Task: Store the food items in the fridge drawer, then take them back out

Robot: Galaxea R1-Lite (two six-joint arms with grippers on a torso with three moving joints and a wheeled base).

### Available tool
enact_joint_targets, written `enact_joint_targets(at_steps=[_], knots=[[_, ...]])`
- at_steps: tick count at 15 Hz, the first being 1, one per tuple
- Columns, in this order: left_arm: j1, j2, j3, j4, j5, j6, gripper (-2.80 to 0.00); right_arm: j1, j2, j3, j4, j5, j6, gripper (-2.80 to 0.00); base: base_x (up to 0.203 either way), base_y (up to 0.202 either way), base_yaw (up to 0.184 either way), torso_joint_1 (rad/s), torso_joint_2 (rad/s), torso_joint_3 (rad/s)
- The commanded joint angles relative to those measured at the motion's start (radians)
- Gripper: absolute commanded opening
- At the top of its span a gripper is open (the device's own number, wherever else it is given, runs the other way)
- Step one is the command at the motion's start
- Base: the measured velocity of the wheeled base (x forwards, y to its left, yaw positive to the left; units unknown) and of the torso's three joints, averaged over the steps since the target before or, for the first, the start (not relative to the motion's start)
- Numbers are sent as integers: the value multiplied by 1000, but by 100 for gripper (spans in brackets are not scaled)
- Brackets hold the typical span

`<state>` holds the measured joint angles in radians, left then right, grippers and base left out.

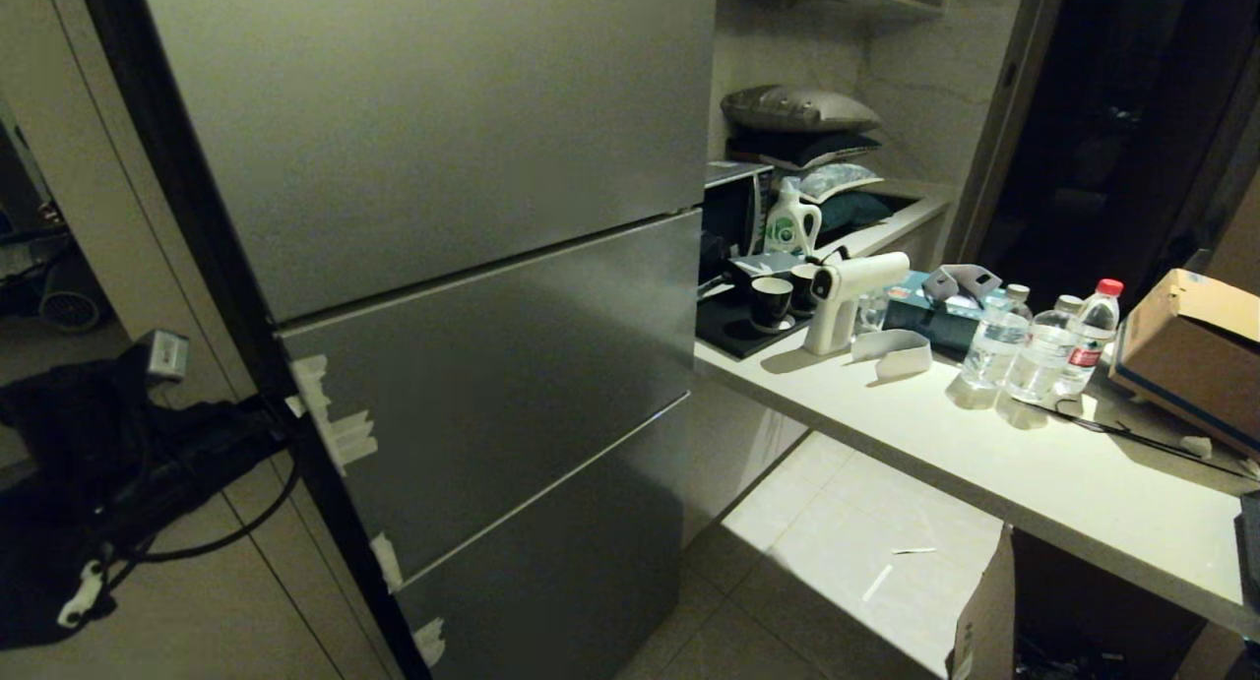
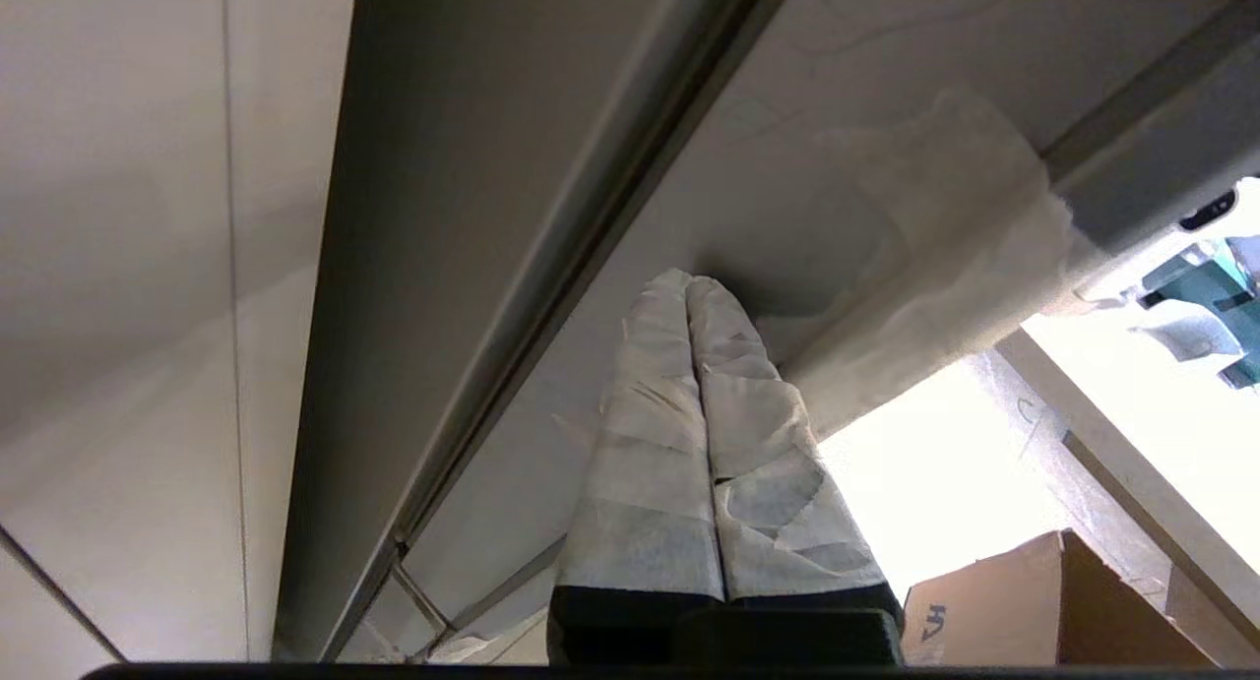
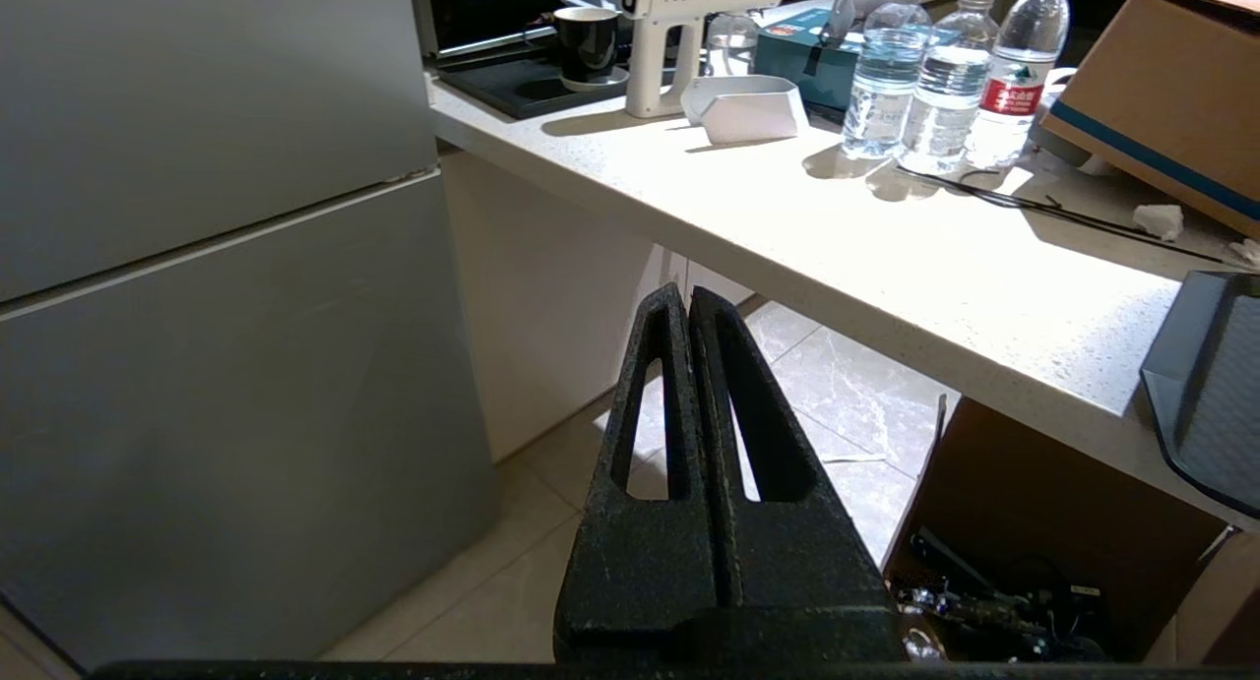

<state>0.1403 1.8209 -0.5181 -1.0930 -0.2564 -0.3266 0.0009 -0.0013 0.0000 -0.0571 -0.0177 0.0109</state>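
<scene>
A: Head view first. The fridge (image 1: 443,267) is filling the left and middle, its grey fronts all sitting flush and shut, with pale tape patches (image 1: 340,429) along its left edge. The fridge drawer isn't showing anywhere; I can't tell where it is behind those fronts.

B: And the left arm (image 1: 118,463)?

A: It's lying dark and low at the fridge's left edge, beside the tape. On the right, the counter (image 1: 984,463) is carrying a white spray gun (image 1: 847,296), three water bottles (image 1: 1039,350) and a cardboard box (image 1: 1191,350) at its far right end.

B: Moving to the left wrist view.

A: The left gripper (image 2: 689,291) is showing its tape-wrapped fingers (image 2: 650,444) pressed tight together, nothing between them. The tips are sitting right against a grey fridge panel (image 2: 787,168), just beside a taped patch (image 2: 935,227).

B: Touching?

A: Looks like it, or a hair off; hard to call.

B: Right wrist view now.

A: The right gripper (image 3: 689,301) is hanging with its black fingers (image 3: 660,404) closed flat on each other, empty, over the tiled floor (image 3: 837,385). The fridge is standing well off to one side, the counter's front edge (image 3: 886,296) running past on the other, and an open box (image 3: 1034,523) sitting below it.
</scene>
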Motion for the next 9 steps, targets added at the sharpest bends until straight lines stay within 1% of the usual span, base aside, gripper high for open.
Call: enact_joint_targets(at_steps=[1,3,9], knots=[[-11,-5,9,-2,-12,-2,-280,1,1,18,-1,0,0,-280,0,0,0,0,0,0],[-11,-11,10,-2,-24,-1,-280,1,1,18,-1,1,0,-280,0,0,0,0,0,0],[-21,-39,53,-2,-25,6,-280,1,1,18,-1,0,0,-280,0,0,0,0,0,0]])
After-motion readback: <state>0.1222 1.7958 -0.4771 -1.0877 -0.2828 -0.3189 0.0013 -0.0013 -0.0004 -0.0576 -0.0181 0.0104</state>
